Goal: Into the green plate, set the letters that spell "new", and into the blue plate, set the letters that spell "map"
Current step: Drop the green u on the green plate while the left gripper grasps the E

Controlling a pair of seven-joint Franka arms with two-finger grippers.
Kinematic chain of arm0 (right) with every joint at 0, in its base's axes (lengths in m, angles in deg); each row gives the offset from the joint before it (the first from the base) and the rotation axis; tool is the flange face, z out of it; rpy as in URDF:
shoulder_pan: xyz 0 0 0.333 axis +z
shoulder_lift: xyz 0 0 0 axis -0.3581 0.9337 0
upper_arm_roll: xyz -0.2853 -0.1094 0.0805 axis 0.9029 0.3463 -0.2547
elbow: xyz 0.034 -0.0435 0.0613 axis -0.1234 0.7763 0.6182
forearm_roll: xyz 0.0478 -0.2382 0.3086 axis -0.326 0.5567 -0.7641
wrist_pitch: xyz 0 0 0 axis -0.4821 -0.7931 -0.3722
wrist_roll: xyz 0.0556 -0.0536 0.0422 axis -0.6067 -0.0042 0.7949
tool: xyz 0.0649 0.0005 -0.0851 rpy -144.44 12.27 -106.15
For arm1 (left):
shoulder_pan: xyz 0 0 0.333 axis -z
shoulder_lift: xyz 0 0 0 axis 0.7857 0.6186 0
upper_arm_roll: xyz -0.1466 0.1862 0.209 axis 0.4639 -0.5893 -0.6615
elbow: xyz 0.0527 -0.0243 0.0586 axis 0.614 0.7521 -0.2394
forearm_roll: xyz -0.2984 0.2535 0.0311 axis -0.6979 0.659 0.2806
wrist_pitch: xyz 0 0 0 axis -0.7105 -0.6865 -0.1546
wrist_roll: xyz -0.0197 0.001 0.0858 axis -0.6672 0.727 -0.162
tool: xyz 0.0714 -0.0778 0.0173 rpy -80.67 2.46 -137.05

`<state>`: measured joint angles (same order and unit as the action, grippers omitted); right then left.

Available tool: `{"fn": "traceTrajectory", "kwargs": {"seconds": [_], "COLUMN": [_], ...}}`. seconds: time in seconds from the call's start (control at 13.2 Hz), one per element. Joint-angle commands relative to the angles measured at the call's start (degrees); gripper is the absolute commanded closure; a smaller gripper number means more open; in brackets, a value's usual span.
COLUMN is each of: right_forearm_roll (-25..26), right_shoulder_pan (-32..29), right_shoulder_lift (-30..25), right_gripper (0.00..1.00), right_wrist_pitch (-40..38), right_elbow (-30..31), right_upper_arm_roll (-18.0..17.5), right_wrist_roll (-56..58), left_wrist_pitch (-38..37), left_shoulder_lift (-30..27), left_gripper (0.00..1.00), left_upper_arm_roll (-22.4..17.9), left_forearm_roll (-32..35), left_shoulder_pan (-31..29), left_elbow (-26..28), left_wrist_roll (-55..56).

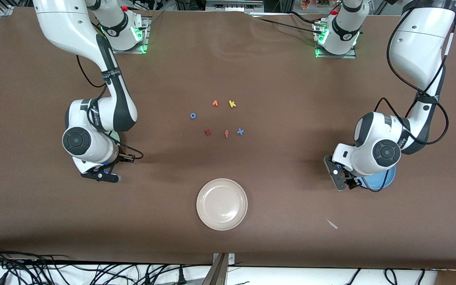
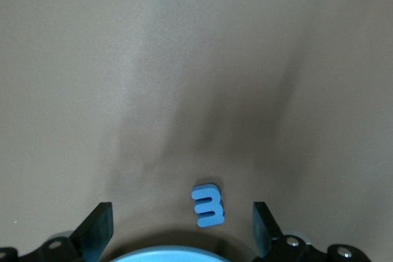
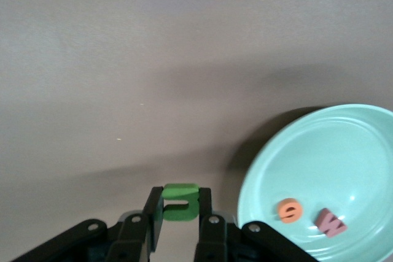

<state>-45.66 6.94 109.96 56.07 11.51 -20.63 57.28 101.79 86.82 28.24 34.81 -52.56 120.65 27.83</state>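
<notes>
Your right gripper is pinching the green n just beside the green plate, where e and w already sit, so it needs carrying over the rim. Left gripper hangs wide open, with the blue m on the table between its fingers, right by the blue plate, probably lining up a grab.

High front camera facing both robot bases at 12 o'clock, whole table seen from afar, each wrist camera close above the tabletop, sharing a plate edge with it

2 glossy white arms with dark grey joint bands and round black caps on each wrist housing. Black cables loop alongside. Bases glow green. The left gripper and right gripper are black.
</notes>
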Motion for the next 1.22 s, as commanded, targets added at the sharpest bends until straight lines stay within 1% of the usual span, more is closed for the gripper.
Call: {"fn": "traceTrajectory", "kwargs": {"seconds": [0.0, 0.38, 0.53, 0.68, 0.76, 0.84, 0.91, 0.99, 1.06, 1.14], "right_forearm_roll": [-0.4, -1.1, -1.2, -2.8, -3.9, -5.0, -7.1, -9.0, -9.4, -9.4], "right_shoulder_pan": [0.4, 0.0, -0.2, -2.1, -2.7, -4.6, -5.7, -5.6, -5.7, -5.8], "right_shoulder_lift": [-2.8, -5.7, -6.3, -6.0, -5.4, -4.3, -3.4, -3.0, -2.9, -2.9], "right_gripper": [1.0, 1.0, 1.0, 1.0, 1.0, 1.0, 1.0, 0.99, 0.72, 0.04], "right_wrist_pitch": [-0.7, 1.7, 5.5, 11.1, 12.7, 13.2, 13.4, 13.6, 13.6, 13.5], "right_elbow": [3.1, 10.9, 14.5, 17.5, 17.8, 17.8, 17.8, 17.7, 17.6, 17.2], "right_upper_arm_roll": [2.1, 7.2, 8.8, 9.0, 9.0, 8.8, 8.6, 8.6, 8.6, 8.6], "right_wrist_roll": [5.3, 17.5, 22.0, 26.4, 29.0, 30.7, 32.5, 34.1, 34.2, 34.2], "left_wrist_pitch": [1.2, 1.3, 3.9, 4.4, 4.6, 5.5, 6.6, 7.6, 8.3, 8.5], "left_shoulder_lift": [0.7, 1.5, 1.4, 1.4, 1.3, 1.1, 0.8, 0.6, 0.0, -0.3], "left_gripper": [0.0, 0.0, 0.0, 0.0, 0.0, 0.0, 0.0, 0.01, 0.02, 0.02], "left_upper_arm_roll": [0.0, 0.0, 0.0, 0.0, 0.0, 0.0, 0.0, 0.0, 0.0, 0.0], "left_forearm_roll": [1.9, 1.8, 1.9, 1.8, 1.9, 1.8, 1.8, 1.8, 1.8, 1.7], "left_shoulder_pan": [-0.3, -1.1, -1.7, -1.9, -2.4, -2.7, -2.7, -2.7, -2.7, -2.9], "left_elbow": [-0.2, 0.6, 2.5, 3.2, 3.9, 4.6, 5.9, 6.9, 8.0, 8.8], "left_wrist_roll": [-1.2, -1.1, -1.2, -1.2, -1.2, -1.1, -1.1, -1.0, -1.0, -0.8]}}
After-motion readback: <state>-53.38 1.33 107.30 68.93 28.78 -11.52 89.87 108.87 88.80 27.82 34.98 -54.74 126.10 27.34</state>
